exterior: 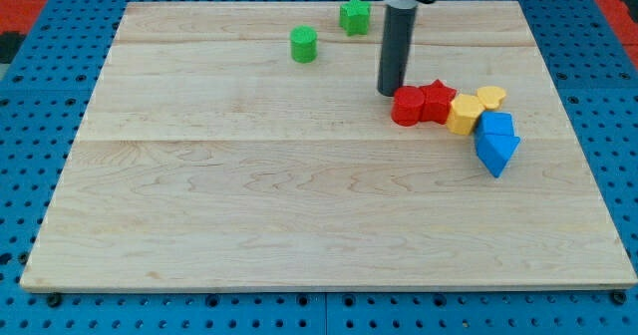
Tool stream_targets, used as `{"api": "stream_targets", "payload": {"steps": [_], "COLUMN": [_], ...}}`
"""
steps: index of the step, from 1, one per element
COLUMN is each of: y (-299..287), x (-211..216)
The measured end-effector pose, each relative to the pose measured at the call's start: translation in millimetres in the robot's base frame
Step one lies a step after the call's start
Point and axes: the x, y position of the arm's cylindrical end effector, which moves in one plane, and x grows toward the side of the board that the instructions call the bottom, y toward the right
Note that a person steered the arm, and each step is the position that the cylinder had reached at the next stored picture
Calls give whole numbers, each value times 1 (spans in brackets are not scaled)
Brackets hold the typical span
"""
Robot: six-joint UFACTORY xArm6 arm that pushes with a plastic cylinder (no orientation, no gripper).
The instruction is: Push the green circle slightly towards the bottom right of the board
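Currently my tip (389, 92) is resting just beside the red circle (407, 107), while the green circle (303, 45) is sitting well apart, far-left of it. No pincer is showing, only the rod.

1. The room light is bright and even, falling from above across the pale wooden board (299, 195).
2. Shadows are soft and short; a faint one sits at the base of the dark rod's tip (389, 93).
3. No strong glare shows on the wood.
4. The picture is slightly soft; the small green cylinder block (303, 44) has fuzzy edges.
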Motion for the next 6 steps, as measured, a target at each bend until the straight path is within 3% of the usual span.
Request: {"api": "stream_targets", "payload": {"steps": [2,3,4,5,6], "y": [-130,-181,-197,-170,-101], "x": [-9,-48,-98,-121,-111]}}
